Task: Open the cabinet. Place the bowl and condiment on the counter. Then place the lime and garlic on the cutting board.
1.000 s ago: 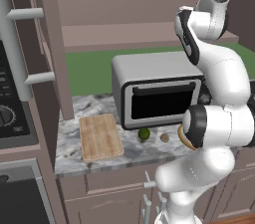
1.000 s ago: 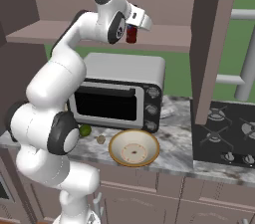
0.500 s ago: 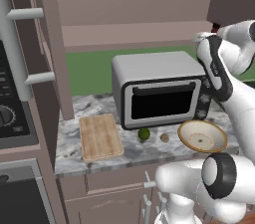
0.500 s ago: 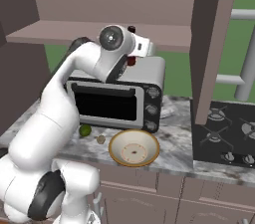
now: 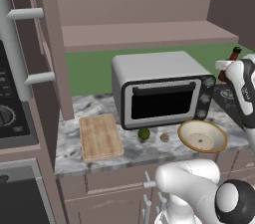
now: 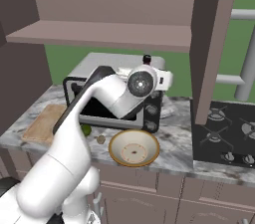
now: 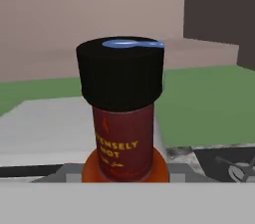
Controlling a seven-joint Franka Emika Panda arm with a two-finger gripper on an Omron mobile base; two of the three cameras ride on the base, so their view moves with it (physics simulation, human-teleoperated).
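Since a second ago my arm has swung down from the open cabinet to the toaster oven's right side. Below on the counter sit the cutting board, bowl, lime and garlic (both off the board). My gripper is clamped on the condiment.

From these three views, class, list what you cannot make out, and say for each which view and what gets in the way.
- Gripper: in the hand view the bottle stands right before the camera, so the fingers and their grip cannot be judged.
- Bottle: in the left base view the robot's hand covers its middle; in the right base view just the cap clears the arm.
- Bottle label: cut off at the left in the hand view.
- Garlic: too small for detail.
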